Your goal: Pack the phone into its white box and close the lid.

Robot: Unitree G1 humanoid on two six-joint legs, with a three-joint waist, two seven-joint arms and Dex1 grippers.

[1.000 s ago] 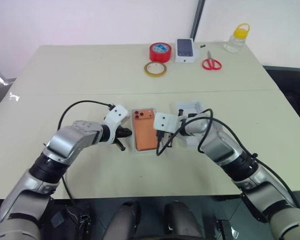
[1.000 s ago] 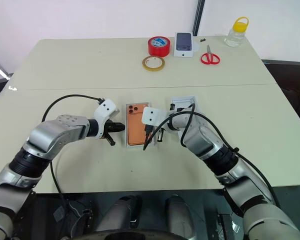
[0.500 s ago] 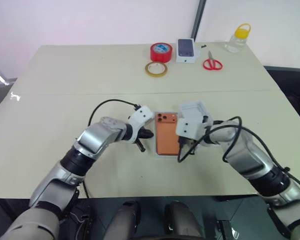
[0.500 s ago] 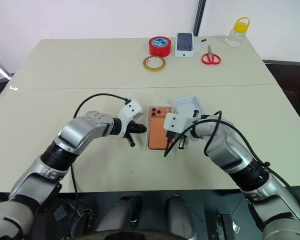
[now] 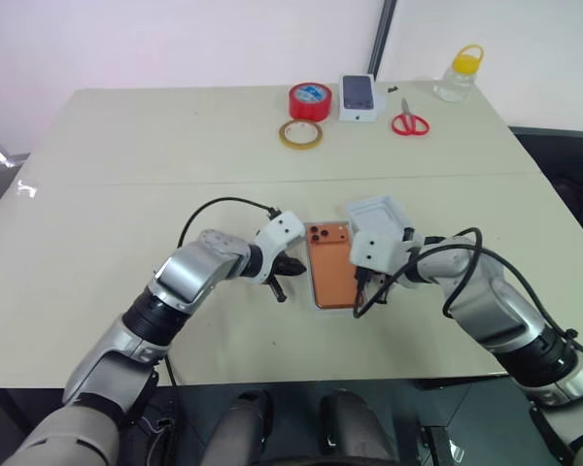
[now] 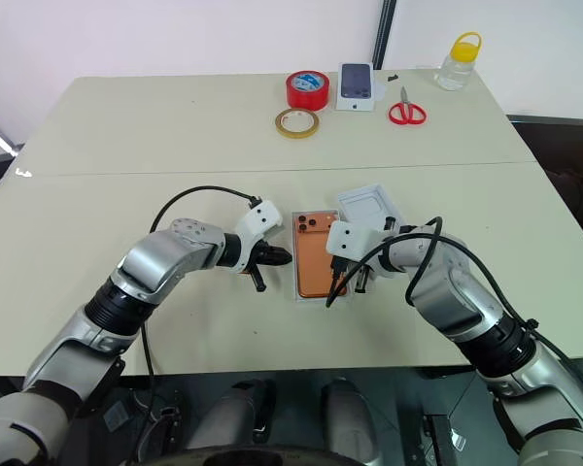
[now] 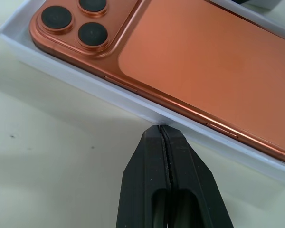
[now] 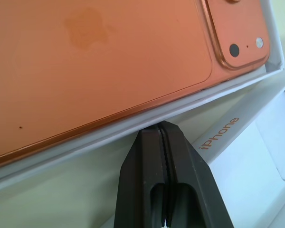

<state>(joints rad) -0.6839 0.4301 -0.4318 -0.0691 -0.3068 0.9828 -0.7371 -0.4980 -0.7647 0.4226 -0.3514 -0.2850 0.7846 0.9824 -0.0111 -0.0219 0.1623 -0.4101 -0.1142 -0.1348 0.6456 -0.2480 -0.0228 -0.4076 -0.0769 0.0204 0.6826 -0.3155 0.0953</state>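
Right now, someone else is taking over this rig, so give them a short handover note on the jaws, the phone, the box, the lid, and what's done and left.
Left gripper: jaws shut, empty, tips at the box's left wall.
Right gripper: jaws shut, empty, tips at the box's right wall.
Phone: lying camera side up inside the box, near the table's front.
Lid: off, lying open side up on the table just right of the box, behind the right gripper.
Done: phone is in the box.
Left: pick up the lid, turn it over, fit it on the box and press it closed.
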